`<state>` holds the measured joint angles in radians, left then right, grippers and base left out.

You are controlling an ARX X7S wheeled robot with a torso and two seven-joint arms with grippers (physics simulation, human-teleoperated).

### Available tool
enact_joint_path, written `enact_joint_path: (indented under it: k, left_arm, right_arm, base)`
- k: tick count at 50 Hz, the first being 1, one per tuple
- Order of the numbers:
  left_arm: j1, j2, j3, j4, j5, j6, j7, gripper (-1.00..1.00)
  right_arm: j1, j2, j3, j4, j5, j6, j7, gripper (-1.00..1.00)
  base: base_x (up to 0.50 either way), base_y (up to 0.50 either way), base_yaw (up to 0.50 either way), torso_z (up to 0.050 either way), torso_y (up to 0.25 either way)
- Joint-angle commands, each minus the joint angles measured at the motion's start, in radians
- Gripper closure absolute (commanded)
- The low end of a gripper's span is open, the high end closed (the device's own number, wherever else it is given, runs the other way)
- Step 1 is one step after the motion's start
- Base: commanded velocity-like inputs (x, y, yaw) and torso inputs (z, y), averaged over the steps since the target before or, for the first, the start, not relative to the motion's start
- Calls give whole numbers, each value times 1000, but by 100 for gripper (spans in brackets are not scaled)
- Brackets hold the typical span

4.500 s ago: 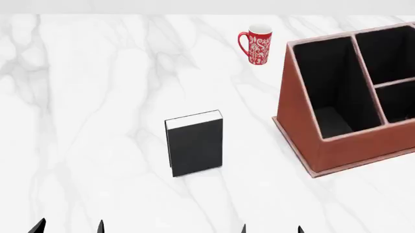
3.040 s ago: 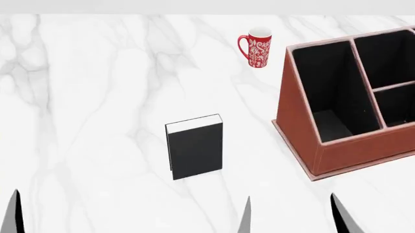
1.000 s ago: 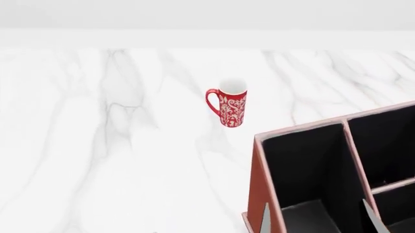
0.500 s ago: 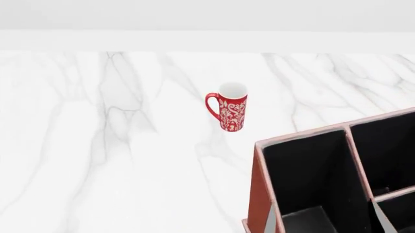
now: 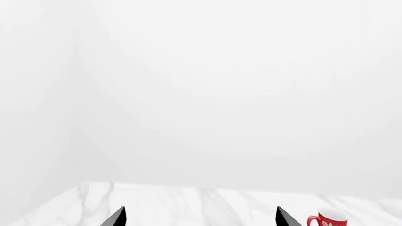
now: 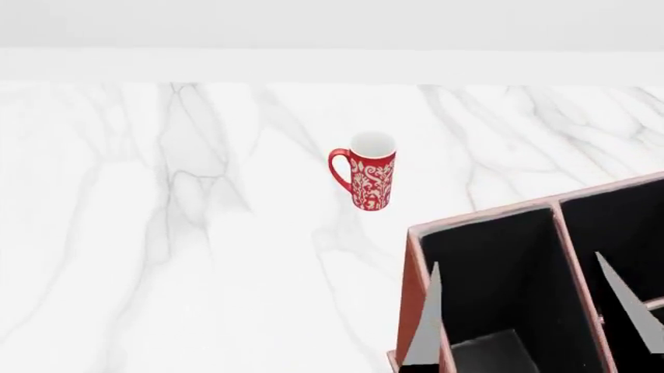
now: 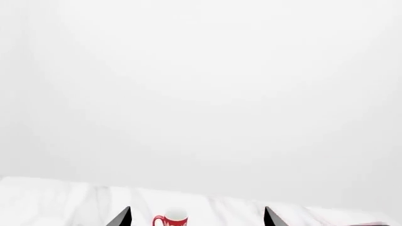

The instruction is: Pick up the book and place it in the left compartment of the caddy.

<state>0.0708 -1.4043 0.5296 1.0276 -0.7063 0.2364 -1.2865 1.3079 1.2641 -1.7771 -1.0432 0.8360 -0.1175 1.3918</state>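
The book is out of view in every frame. The reddish-brown caddy (image 6: 412,311) fills the lower right of the head view, its long black-lined left compartment (image 6: 487,311) facing me. In that view my right gripper (image 6: 517,260) is open and empty, its two grey fingers (image 6: 425,334) standing spread in front of the left compartment. The right wrist view shows that gripper (image 7: 196,219) open, with nothing between the tips. The left gripper (image 5: 199,219) is open and empty in its wrist view and does not show in the head view.
A red patterned mug (image 6: 365,178) stands upright on the white marble table (image 6: 155,233), beyond the caddy's left corner; the mug (image 7: 169,221) shows between the right fingertips, far off, and the mug (image 5: 326,219) appears beside the left ones. A pale wall lies behind.
The head view has shifted forward and up, so the book dropped out of sight. In the last half second the right gripper's fingers rose higher in front of the caddy.
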Motion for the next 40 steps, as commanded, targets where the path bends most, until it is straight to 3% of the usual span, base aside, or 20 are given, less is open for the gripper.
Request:
enact_joint_path:
  k: [1,19,40]
  left_arm:
    - [22,-41,-1,-4,16,54,-25,-100]
    - [27,-55,3,-3,24,70,-34,-100]
    - [28,-87,11,-11,29,111,-53,-100]
  right_arm:
    - [314,19,-74,-3,199,20,-94,-100]
    - [726,-63,-165,-2,421,115,-229,-100]
    - [783,-161,-136,188,412,168,-428,-100]
  base:
    - [0,0,0,0,0]
    - [0,0,0,0,0]
    - [0,0,0,0,0]
